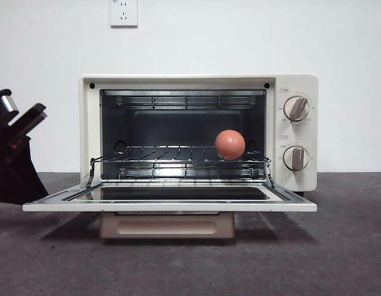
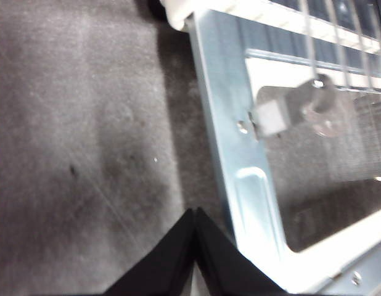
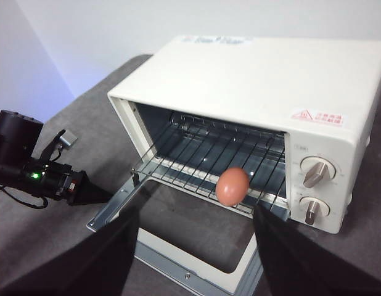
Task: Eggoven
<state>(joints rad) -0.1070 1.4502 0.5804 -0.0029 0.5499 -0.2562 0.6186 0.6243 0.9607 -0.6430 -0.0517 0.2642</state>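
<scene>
the toaster oven [image 1: 178,132] is sitting on the dark table [image 1: 338,259] against a white wall, and its door [image 1: 172,203] is lying fully open, flat and level toward the front camera. the wire rack [image 1: 178,161] is sitting inside, drawn partly forward over the opening. the egg [image 1: 230,144] is resting on this rack, toward the side nearer the two knobs [image 1: 296,108].

view differences — the front view is showing the egg against the dark cavity but not how far forward it is lying; the right wrist view is looking down from above and placing the egg [image 3: 232,186] at the rack's front edge, just inside the opening. this same view is also showing the oven's flat top with a red warning label [image 3: 320,117], hidden from the front camera.

left gripper [image 2: 195,213] is hanging low beside the open door's outer corner, jaws pressed together with nothing between them; its wrist view is showing the door's metal frame [image 2: 230,117], a hinge bracket and the table. the front view is catching this arm as a dark shape at the left edge [image 1: 15,154].

right gripper [image 3: 196,246] is hovering high and back from the oven, jaws spread wide and empty — the egg is lying well apart from them.
</scene>
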